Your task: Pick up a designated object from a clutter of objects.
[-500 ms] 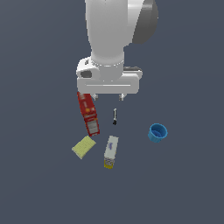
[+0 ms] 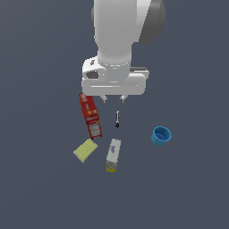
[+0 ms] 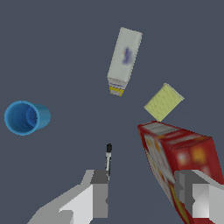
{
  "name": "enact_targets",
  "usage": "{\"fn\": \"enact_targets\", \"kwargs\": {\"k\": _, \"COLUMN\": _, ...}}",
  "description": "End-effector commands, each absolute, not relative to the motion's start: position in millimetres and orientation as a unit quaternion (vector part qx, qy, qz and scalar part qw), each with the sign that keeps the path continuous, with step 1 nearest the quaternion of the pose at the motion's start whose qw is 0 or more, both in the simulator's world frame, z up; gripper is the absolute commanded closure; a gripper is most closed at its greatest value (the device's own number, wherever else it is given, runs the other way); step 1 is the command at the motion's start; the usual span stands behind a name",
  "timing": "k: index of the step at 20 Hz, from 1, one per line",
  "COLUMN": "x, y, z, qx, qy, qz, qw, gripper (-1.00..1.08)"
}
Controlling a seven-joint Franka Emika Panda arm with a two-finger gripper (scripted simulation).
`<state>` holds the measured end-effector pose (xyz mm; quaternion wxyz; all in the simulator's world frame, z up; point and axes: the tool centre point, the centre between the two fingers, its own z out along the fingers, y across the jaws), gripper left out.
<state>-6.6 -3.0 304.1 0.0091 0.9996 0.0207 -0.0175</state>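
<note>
Gripper (image 2: 113,99) is held high over the clutter with fingers apart, nothing between them. The target blue cup (image 2: 161,135) lies on the surface well apart from the rest, at roughly 4 o'clock from the gripper in the exterior view. Lateral travel should be completed before any descent, so the red box (image 2: 90,115) and black-and-white tool (image 2: 117,119) below are not clipped. Fingers should then be centred across the cup's thick rim; tapered sides may slip if gripped low.
</note>
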Motion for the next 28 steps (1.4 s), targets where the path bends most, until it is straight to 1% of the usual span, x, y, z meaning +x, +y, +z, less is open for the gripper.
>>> {"fn": "enact_targets", "kwargs": {"k": 1, "x": -6.4, "y": -2.6, "z": 303.7, "qx": 1.000, "qy": 0.022, "qz": -0.018, "qw": 0.009, "gripper": -0.20}}
{"fn": "enact_targets", "kwargs": {"k": 8, "x": 1.5, "y": 14.6, "z": 293.4, "qx": 0.999, "qy": 0.032, "qz": -0.026, "qw": 0.012, "gripper": -0.20}}
{"fn": "enact_targets", "kwargs": {"k": 14, "x": 14.6, "y": 49.5, "z": 271.8, "qx": 0.998, "qy": 0.052, "qz": -0.042, "qw": 0.016, "gripper": -0.20}}
{"fn": "enact_targets", "kwargs": {"k": 22, "x": 30.5, "y": 129.4, "z": 219.8, "qx": 0.992, "qy": 0.095, "qz": -0.075, "qw": 0.022, "gripper": -0.20}}
{"fn": "enact_targets", "kwargs": {"k": 28, "x": 29.9, "y": 197.9, "z": 171.8, "qx": 0.986, "qy": 0.128, "qz": -0.102, "qw": 0.025, "gripper": -0.20}}
